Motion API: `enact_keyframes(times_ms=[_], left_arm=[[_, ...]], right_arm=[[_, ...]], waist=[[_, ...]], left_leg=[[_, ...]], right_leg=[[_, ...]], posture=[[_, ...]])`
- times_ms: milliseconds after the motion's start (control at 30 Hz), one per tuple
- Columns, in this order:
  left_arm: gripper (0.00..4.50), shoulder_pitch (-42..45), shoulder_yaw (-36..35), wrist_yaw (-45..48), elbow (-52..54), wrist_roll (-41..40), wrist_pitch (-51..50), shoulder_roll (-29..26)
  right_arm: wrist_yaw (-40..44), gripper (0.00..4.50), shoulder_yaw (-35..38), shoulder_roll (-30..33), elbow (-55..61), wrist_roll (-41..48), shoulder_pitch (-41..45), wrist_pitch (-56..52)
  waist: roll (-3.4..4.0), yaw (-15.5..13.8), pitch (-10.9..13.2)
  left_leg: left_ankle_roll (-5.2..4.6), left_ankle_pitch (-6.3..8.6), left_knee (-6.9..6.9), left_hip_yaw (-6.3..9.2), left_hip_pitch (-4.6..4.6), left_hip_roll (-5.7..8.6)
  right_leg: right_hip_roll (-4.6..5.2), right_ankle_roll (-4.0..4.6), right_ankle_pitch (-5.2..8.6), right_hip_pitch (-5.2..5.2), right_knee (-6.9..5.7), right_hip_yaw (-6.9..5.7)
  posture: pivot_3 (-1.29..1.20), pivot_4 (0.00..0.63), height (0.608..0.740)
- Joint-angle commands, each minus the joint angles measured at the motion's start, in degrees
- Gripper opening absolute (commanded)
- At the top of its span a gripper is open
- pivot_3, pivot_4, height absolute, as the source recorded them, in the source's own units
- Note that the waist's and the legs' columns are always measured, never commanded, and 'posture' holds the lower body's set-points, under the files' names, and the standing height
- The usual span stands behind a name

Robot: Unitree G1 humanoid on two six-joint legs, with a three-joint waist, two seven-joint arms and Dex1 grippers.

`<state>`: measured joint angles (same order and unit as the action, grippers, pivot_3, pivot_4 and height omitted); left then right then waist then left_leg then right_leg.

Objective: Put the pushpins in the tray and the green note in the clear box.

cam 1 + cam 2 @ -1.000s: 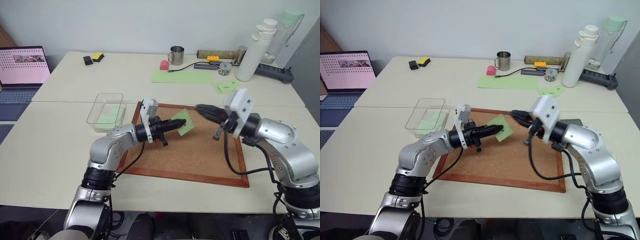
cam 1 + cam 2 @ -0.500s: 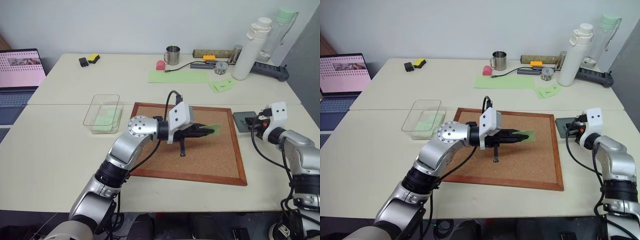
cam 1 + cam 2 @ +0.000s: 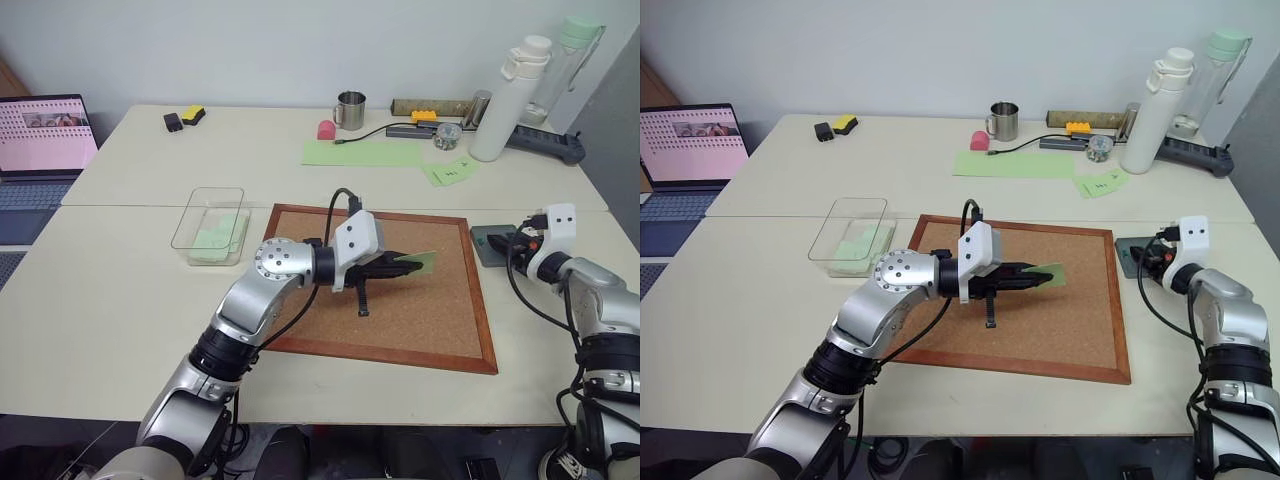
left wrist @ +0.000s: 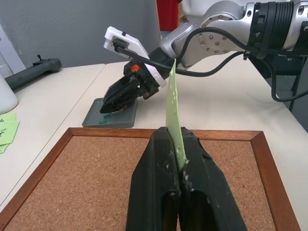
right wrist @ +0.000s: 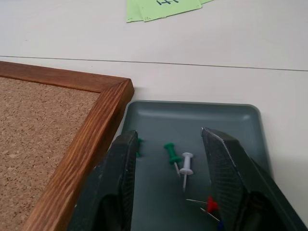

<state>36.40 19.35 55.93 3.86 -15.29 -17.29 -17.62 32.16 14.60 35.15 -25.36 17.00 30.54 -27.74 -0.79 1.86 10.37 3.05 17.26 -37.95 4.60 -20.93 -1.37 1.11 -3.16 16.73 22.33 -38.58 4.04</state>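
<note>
My left end effector (image 4: pixel 179 159) pinches the green note (image 4: pixel 172 115) edge-up above the corkboard (image 3: pixel 420 320), clear of it for carrying to the clear box (image 3: pixel 210 225) at my left. My right end effector (image 5: pixel 168 159) has swung from over the board to the tray (image 5: pixel 240 120); its jaws now stand parted over the pushpins (image 5: pixel 179 161) lying inside.

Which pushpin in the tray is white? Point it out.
The white pushpin lies in the tray between the right gripper's open fingers, beside a green pushpin; a red pushpin lies nearer the camera.
</note>
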Motion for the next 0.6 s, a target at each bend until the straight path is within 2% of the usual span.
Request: enact_keyframes(times_ms=[33,133,267,433,600], left_arm=[[0.0,1.4,-2.3,-0.6,1.1,-1.3,-1.0,0.2],[0.0,1.5,-6.1,-2.8,1.5,-2.7,-4.1,-1.0],[0.0,0.3,-14.8,-10.1,2.6,-3.8,-9.5,-3.5],[0.0,-2.2,-25.2,-23.1,1.9,-0.4,-13.1,-6.5],[0.0,-5.0,-31.4,-34.5,0.3,5.2,-13.1,-9.7]], right_arm=[[2.2,2.17,0.6,2.5,4.4,-0.4,-0.6,3.8],[7.6,2.17,-1.4,3.7,14.1,1.4,-3.9,4.1],[11.0,2.17,-3.1,3.4,31.2,7.4,-8.7,-1.9],[9.6,2.17,-5.0,-0.1,46.8,18.2,-10.1,-12.6],[6.7,2.17,-8.6,-4.0,53.5,24.6,-5.2,-19.0]], waist=[[0.0,0.0,0.0],[0.02,0.0,0.0],[0.04,0.3,0.0],[0.04,0.5,0.0],[0.01,0.3,0.0]], left_leg=[[0.0,0.0,0.0,0.0,0.0,0.0],[0.0,0.0,0.0,0.01,-0.01,0.0],[-0.01,0.0,0.01,0.05,0.01,-0.07],[0.0,0.0,0.0,0.15,0.0,-0.08],[0.01,0.0,0.0,0.25,-0.01,-0.08]], right_leg=[[0.0,0.0,0.0,0.0,0.0,0.0],[0.0,0.0,0.0,0.0,0.0,-0.01],[-0.07,-0.01,0.0,0.0,-0.01,-0.03],[-0.06,-0.01,0.01,0.0,-0.04,-0.08],[-0.05,-0.01,0.0,0.01,-0.05,-0.15]], posture=[[0.0,0.15,0.74],[0.0,0.15,0.74],[0.0,0.15,0.74],[0.0,0.15,0.74],[0.0,0.15,0.74]])
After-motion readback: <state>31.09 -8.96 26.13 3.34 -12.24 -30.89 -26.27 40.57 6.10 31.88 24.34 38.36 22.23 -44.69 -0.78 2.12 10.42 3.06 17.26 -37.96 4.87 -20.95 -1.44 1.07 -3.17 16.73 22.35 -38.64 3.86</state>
